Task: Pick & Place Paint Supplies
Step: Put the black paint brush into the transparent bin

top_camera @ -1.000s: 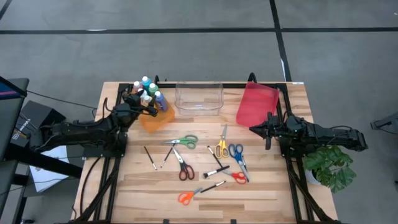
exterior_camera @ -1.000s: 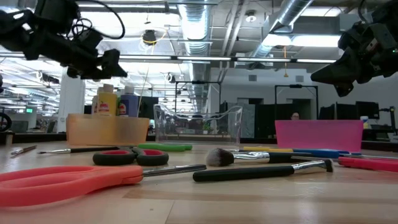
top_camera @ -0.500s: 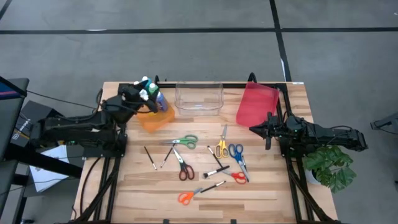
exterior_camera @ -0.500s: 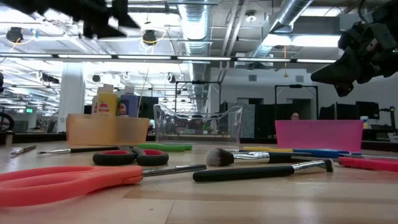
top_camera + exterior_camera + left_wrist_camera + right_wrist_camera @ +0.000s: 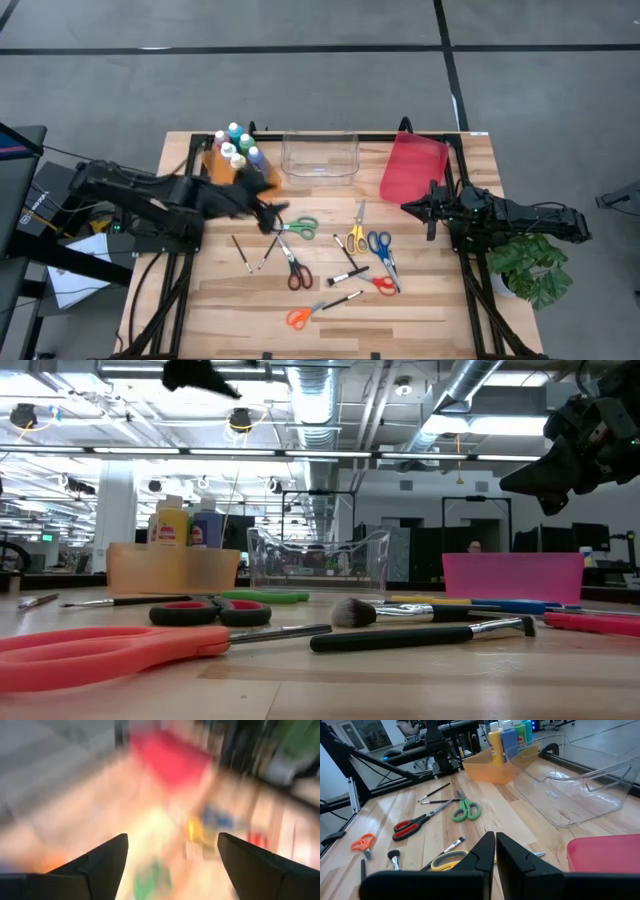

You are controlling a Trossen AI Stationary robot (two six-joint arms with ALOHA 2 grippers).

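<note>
Two spread fingers [image 5: 107, 862], empty left hand [image 5: 270, 214]

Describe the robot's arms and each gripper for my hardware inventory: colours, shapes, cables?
Both arms are black, built of jointed segments. The left gripper has two broad, flat, tapering black fingers. The right gripper has matching black fingers, angular at the tips. Black cables run along the left arm near its base.

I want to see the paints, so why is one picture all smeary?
The left wrist view is smeared by motion; only its hand's dark open fingers look sharp. The right wrist view shows the paint bottles clearly; the low view has bright ceiling glare.
</note>
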